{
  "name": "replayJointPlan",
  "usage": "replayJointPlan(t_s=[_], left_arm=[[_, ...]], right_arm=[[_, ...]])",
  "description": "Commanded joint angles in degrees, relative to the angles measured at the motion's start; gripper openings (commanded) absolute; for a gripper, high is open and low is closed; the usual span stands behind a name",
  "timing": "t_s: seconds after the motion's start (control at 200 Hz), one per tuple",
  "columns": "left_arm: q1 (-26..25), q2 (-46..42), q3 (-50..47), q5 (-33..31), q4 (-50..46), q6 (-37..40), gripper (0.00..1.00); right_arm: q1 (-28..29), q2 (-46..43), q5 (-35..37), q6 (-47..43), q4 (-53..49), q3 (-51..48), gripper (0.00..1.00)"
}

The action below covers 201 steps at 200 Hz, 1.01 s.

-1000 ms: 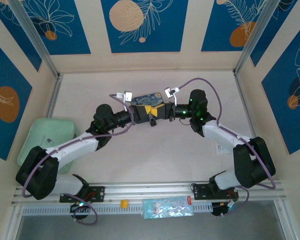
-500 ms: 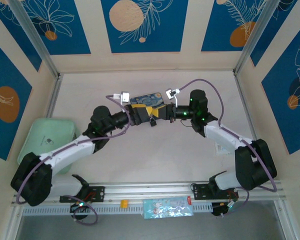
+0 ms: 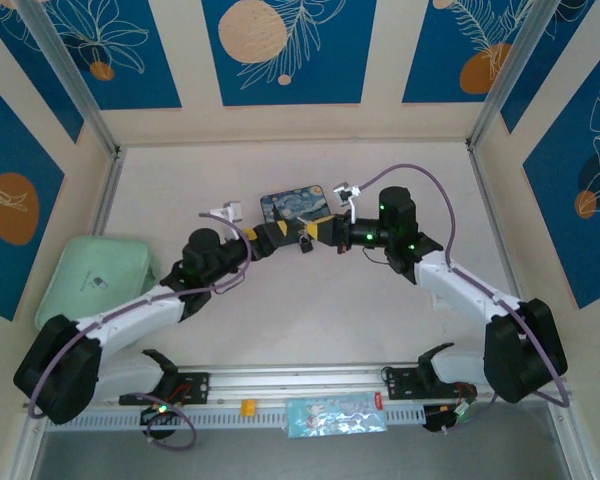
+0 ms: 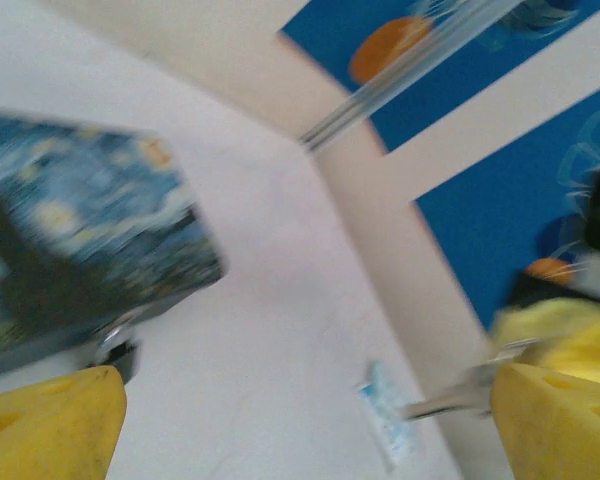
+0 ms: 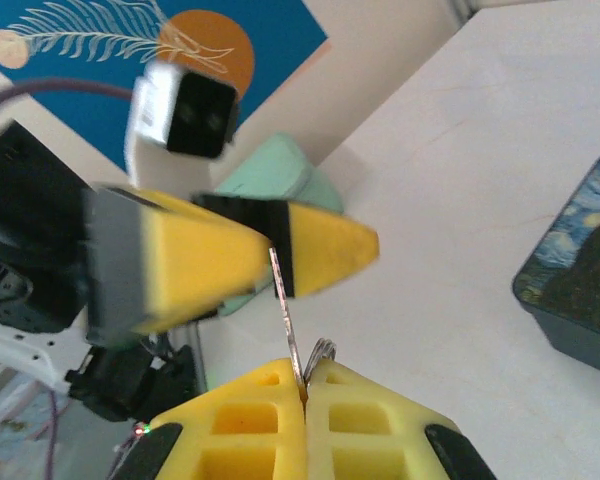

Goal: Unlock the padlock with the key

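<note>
The key, a thin silvery blade with a ring, sticks up out of my right gripper, which is shut on it. In the top view that gripper hangs just right of the small dark padlock, which sits in front of the painted blue box. My left gripper is just left of the padlock, open wide with nothing between its fingers. Its wrist view is blurred, with a dark shape under the box's corner that may be the padlock. The key's blade pokes in from the right.
A mint-green tray lies at the left edge by the left arm. A small printed sticker lies on the table under the right forearm. A plastic packet rests on the front rail. Walls enclose the table on three sides.
My left gripper has gone from shut to wide open and drawn back to the left and nearer. The right gripper, still shut on the key, has shifted slightly right and nearer.
</note>
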Motion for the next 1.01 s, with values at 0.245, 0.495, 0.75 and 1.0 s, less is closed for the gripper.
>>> replayJointPlan(t_s=[0.245, 0.495, 0.75, 1.0], left_arm=[[-3.64, 18.99, 3.05, -1.79, 8.11, -4.50, 0.81], [-5.46, 29.41, 6.97, 0.29, 20.68, -10.08, 0.75], [-6.90, 29.85, 9.17, 4.98, 28.34, -11.99, 0.75], [-7.64, 34.05, 12.49, 8.93, 33.72, -15.66, 0.66]], right_arm=[[-1.48, -5.67, 19.10, -4.27, -15.01, -5.33, 0.00], [-4.45, -10.80, 13.97, -2.06, -16.51, -11.36, 0.00], [-8.76, -8.98, 3.57, 3.38, -12.16, -14.36, 0.00], [-11.35, -3.01, -8.33, 11.44, -0.20, -13.60, 0.00]])
